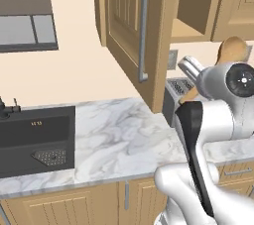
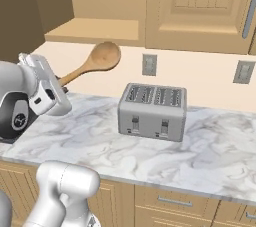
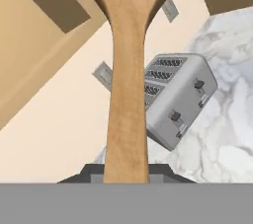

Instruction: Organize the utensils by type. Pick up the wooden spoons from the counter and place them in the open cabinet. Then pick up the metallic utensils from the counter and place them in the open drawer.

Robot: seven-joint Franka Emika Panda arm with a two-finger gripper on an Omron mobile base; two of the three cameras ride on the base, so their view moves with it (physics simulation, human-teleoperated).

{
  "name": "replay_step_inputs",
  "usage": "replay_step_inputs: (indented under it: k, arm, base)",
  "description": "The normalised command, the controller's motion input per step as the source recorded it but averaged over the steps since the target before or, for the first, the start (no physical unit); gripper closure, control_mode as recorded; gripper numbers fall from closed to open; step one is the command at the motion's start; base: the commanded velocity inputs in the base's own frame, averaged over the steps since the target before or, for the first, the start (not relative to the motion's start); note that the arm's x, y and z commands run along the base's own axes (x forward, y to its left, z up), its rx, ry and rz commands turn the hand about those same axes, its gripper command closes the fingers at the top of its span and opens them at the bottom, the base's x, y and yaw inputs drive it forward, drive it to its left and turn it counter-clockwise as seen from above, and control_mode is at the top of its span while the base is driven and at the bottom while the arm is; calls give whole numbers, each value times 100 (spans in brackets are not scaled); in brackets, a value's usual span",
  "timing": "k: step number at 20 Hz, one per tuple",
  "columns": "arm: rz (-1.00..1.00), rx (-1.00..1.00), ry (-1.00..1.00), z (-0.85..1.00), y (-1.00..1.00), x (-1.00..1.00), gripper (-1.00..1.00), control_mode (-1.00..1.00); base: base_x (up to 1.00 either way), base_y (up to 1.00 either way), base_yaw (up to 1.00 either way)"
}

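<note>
My gripper is shut on the handle of a large wooden spoon and holds it in the air above the counter. The spoon's oval bowl points up toward the open cabinet, just below its bottom shelf. In the hand view the spoon runs straight up from between my fingertips. The cabinet's panelled door stands swung out to the left. The metallic utensils and the open drawer are out of view.
A silver toaster stands on the marbled counter against the wall, below and right of the spoon. Two wall outlets sit behind it. A dark sink is set into the counter at the far left.
</note>
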Motion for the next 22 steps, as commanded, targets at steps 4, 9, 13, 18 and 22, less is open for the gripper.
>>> replay_step_inputs:
  k: [4,9,13,18,22]
  arm:
    - [16,8,-10,74,-1,-1,100,-100]
    - [19,-7,-3,69,20,0,100,-100]
    - [6,1,-10,44,8,0,100,-100]
    - [0,3,-3,19,3,17,100,-100]
    - [5,0,3,0,28,55,100,-100]
  base:
    - [0,0,0]
    - [0,0,0]
    - [0,0,0]
    - [0,0,0]
    - [0,0,0]
